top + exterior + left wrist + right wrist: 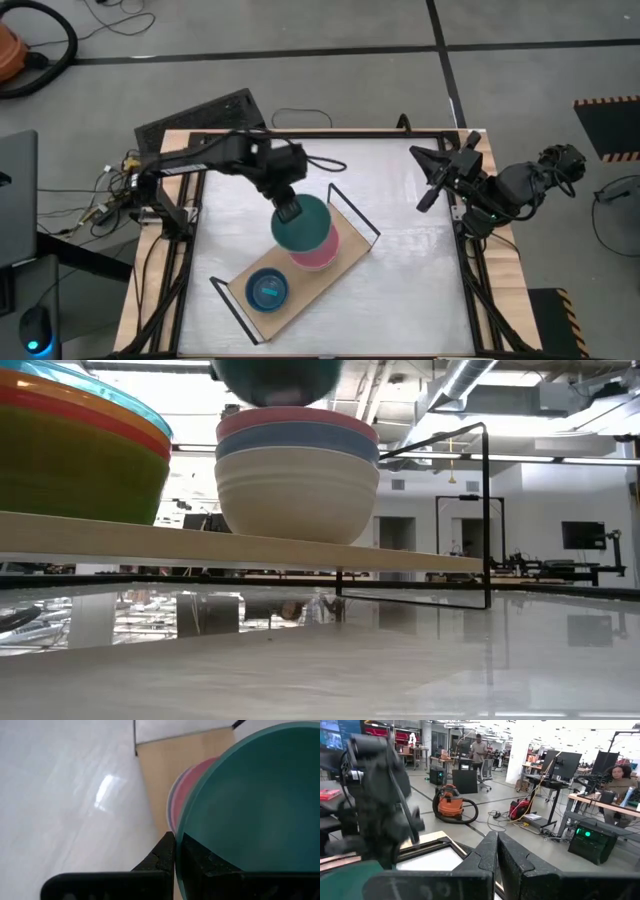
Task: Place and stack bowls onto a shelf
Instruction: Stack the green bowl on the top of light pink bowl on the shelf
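Observation:
A teal bowl (303, 228) hangs over a stack of pink, blue and cream bowls (297, 470), with my left gripper (288, 209) shut on it. That stack stands on the light-wood shelf (330, 275), which lies slantwise on the table. A second stack of smaller bowls (267, 290), cyan on top with red and lime green below (70, 450), stands toward the shelf's near left end. My right gripper (428, 195) waits raised and shut at the table's far right, holding nothing. My left gripper pinches the teal bowl's rim (181, 837) on its far-left side, one finger (210, 867) inside the bowl and one (159, 857) outside. The fingers come steeply from above. The bowl hangs mouth up, its bottom (275, 390) just over the pink bowl; whether they touch I cannot tell.
Black wire loop frames stand at both short ends of the shelf (355, 205) (232, 305). White table surface (420, 290) lies to the right of and nearer than the shelf. Beyond the table is a workshop with desks, a person seated (619, 782) and an orange vacuum (451, 800).

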You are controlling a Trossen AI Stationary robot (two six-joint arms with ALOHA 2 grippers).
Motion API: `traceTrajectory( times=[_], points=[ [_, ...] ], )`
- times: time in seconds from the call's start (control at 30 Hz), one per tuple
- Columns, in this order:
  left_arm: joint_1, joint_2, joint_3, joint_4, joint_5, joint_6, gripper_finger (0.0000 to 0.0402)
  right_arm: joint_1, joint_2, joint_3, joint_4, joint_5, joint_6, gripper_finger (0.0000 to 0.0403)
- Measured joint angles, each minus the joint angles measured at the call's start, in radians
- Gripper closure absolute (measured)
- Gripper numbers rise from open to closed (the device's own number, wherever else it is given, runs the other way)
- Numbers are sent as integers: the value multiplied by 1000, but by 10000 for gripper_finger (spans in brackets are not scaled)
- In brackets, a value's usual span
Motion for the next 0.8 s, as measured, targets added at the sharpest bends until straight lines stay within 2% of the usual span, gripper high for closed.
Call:
traceTrajectory(
  times=[0.17, 0.4, 0.8],
  points=[
    [-1, 1, -151, 108, 35, 51, 401, 11, 0, 0, -2, 0, 5, 362],
    [-2, 1, -283, 248, 68, 45, 401, 36, 0, 0, -2, -1, 5, 362],
    [-4, 3, -304, 333, 61, 45, 401, 41, 0, 0, -33, -1, 14, 362]
  ],
)
